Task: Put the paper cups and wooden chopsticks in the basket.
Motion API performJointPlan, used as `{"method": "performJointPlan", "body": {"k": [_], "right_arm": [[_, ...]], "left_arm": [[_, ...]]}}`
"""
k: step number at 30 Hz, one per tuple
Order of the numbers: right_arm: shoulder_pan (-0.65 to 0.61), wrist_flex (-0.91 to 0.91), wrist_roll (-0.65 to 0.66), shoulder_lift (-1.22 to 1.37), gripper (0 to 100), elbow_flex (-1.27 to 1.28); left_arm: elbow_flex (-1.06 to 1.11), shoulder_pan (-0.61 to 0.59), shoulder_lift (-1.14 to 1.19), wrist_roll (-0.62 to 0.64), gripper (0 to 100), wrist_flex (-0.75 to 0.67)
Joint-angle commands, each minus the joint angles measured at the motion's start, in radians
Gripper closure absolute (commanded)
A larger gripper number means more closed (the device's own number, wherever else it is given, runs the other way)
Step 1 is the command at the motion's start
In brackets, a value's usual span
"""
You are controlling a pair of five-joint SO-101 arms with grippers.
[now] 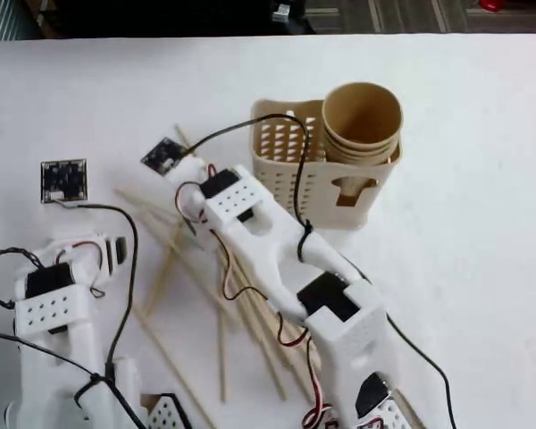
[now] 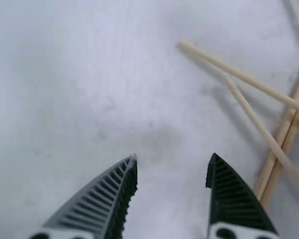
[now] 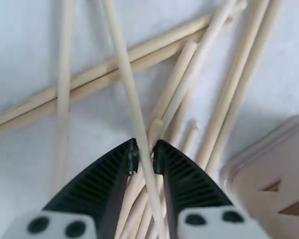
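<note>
High view looks down over the table (image 1: 482, 268); wrist views face it closely, all showing chopsticks (image 3: 129, 89).

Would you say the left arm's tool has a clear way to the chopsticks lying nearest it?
Probably yes: the left tool hangs open over bare table, and the nearest chopsticks lie just to one side with nothing between them. The right tool grips another chopstick.

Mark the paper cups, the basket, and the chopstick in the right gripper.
Stacked tan paper cups (image 1: 362, 118), high view, top cup's inside.
Cream perforated plastic basket (image 1: 320, 179), high view, front wall.
Thin wooden chopstick (image 3: 123, 74), right wrist view, shaft.
</note>
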Motion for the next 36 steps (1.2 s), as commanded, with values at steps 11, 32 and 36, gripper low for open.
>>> {"method": "performJointPlan", "body": {"k": [11, 32, 36], "right_arm": [[-0.016, 0.056, -0.006, 0.051, 88.7, -0.037], [0.041, 0.268, -0.164, -0.214, 98.1, -0.041], [0.082, 0.262, -0.210, -0.302, 98.1, -0.006]], "left_arm": [[-0.009, -0.005, -0.024, 0.009, 77, -0.020], [-0.009, -0.005, -0.024, 0.009, 77, -0.020], [-0.009, -0.005, -0.024, 0.009, 77, -0.020]]}}
